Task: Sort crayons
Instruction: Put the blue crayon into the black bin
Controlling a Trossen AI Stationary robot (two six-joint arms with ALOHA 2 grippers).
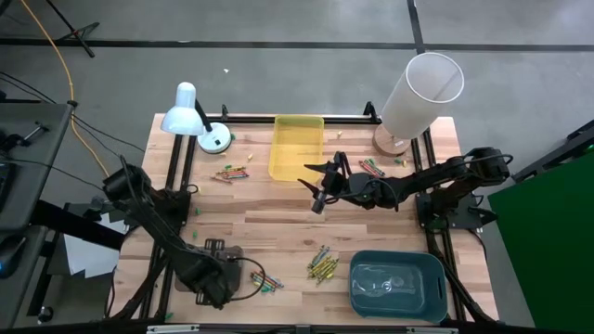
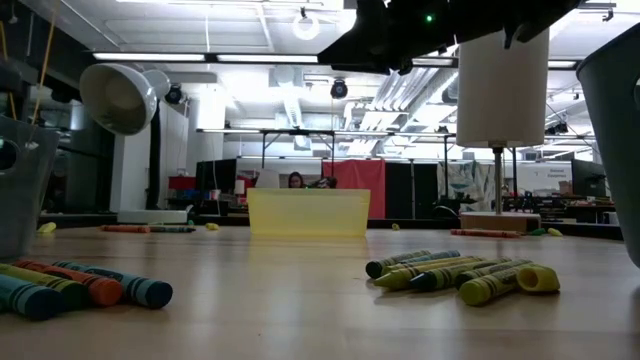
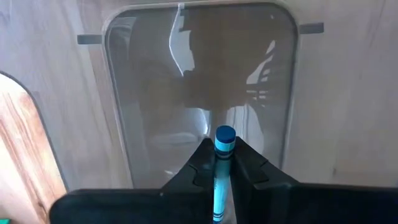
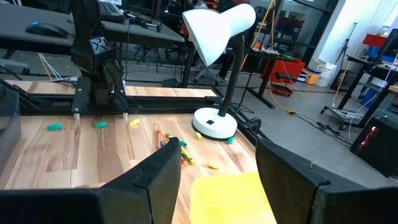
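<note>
A blue crayon (image 3: 221, 177) is sitting clamped upright between the left gripper's (image 3: 217, 163) fingers, hanging over a clear tray (image 3: 199, 93) at the table's near left corner. To do this well, it should be loosening only while centred over the tray's floor, clear of the rim. The right gripper (image 4: 214, 180) is waiting with jaws spread and empty over the yellow tray (image 1: 296, 146).

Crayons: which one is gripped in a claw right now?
The blue crayon, pinched upright between the left claw's fingers over a clear grey tray. The other crayons all lie loose on the table.
</note>
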